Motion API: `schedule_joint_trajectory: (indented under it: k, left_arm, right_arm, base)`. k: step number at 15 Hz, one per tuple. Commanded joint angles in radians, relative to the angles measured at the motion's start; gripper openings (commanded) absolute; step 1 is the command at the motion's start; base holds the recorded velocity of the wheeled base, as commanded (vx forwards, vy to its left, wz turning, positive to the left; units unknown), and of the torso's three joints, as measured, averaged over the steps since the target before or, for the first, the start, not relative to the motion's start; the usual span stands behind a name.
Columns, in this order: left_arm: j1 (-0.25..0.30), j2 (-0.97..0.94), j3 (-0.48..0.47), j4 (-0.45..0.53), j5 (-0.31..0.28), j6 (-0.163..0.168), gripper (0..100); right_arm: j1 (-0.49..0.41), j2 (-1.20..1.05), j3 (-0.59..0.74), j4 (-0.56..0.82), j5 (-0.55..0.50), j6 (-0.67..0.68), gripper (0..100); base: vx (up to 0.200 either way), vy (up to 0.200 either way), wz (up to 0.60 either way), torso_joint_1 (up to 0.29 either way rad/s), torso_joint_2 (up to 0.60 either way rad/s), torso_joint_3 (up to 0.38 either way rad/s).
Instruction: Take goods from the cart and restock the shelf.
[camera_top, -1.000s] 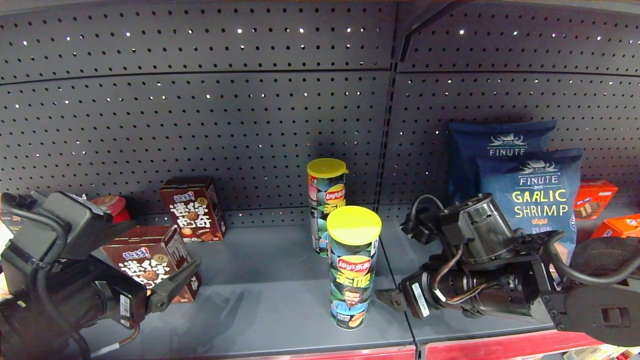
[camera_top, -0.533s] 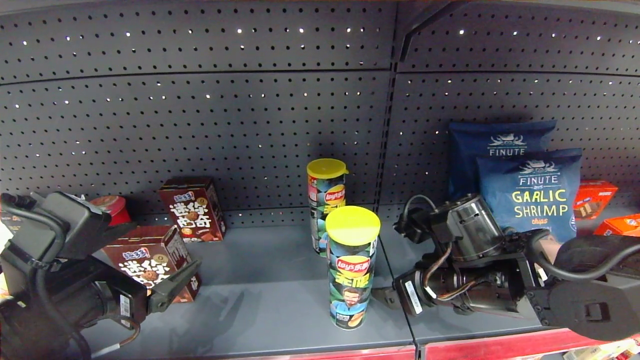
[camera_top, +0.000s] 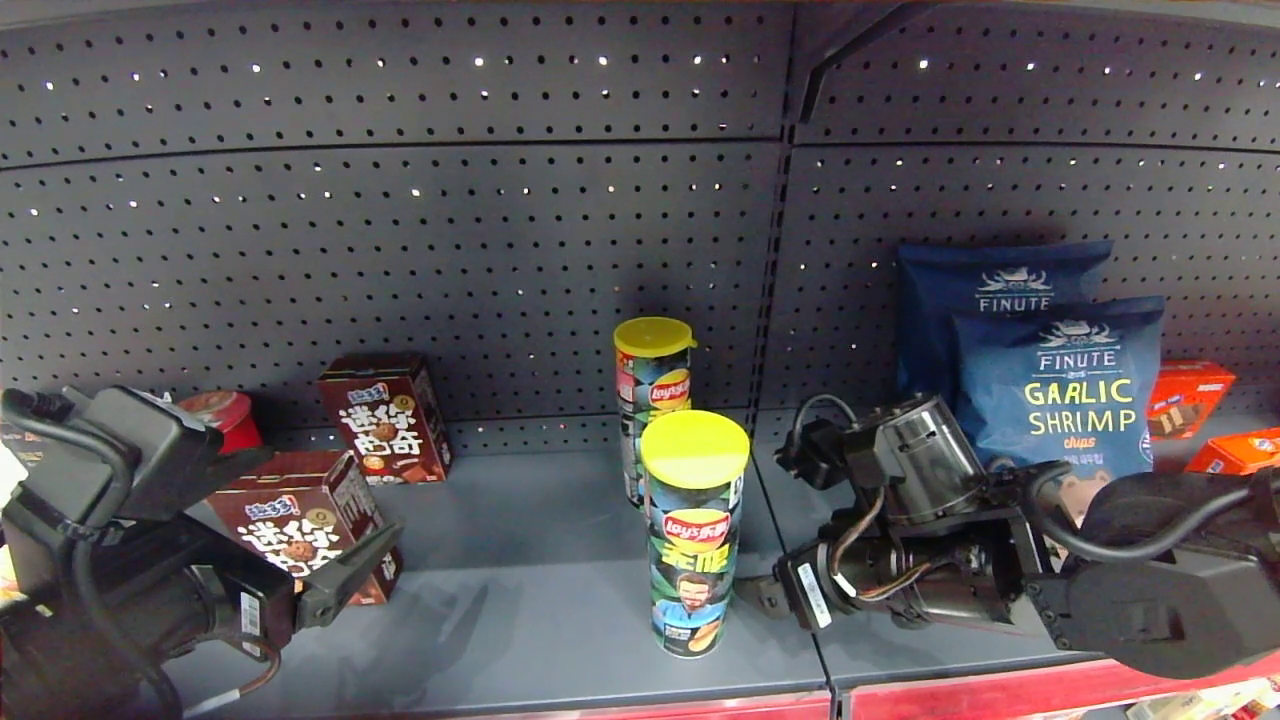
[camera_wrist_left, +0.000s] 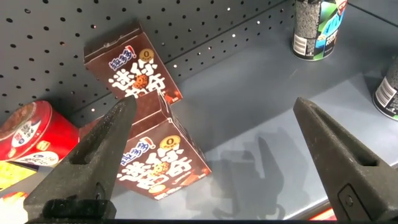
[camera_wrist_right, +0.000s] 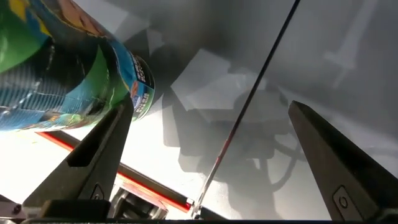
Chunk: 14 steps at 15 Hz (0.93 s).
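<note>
Two yellow-lidded chip cans stand upright mid-shelf, the front can (camera_top: 692, 540) ahead of the rear can (camera_top: 653, 390). My right gripper (camera_top: 755, 595) is low at the front can's right side, open. In the right wrist view the can (camera_wrist_right: 62, 74) lies beside one finger, outside the open right gripper (camera_wrist_right: 210, 112). My left gripper (camera_top: 320, 510) stands open at the shelf's left, over the front brown biscuit box (camera_top: 300, 525). In the left wrist view the left gripper (camera_wrist_left: 214, 106) spans that box (camera_wrist_left: 163, 163) and a second brown box (camera_wrist_left: 127, 68) behind it.
Grey shelf (camera_top: 540, 560) with a pegboard back. A red tin (camera_top: 215, 412) sits far left. Two blue chip bags (camera_top: 1060, 390) lean at the right, orange boxes (camera_top: 1190, 395) beyond them. A red strip (camera_top: 1000, 690) marks the shelf's front edge.
My right arm has moved left along the shelf, and the front can has shifted slightly left with it. The left arm has stayed put.
</note>
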<state>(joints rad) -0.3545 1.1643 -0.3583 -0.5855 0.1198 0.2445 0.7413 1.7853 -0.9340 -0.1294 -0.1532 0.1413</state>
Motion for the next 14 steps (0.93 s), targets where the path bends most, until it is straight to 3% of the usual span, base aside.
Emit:
schedule_joint_trajectory:
  k: [1,14]
  left_arm:
    - [0.000,0.002,0.001,0.000,0.001,-0.001,100]
    - [0.002,-0.001,0.015,-0.002,0.000,-0.001,100]
  right_arm:
    - [-0.003,0.008,-0.005,-0.001,0.000,0.000,100]
    - [-0.010,0.065,-0.060,-0.001,-0.002,-0.002,100]
  base:
    - [0.000,0.000,0.00,0.000,0.00,0.000]
    - [0.000,0.000,0.00,0.000,0.00,0.000]
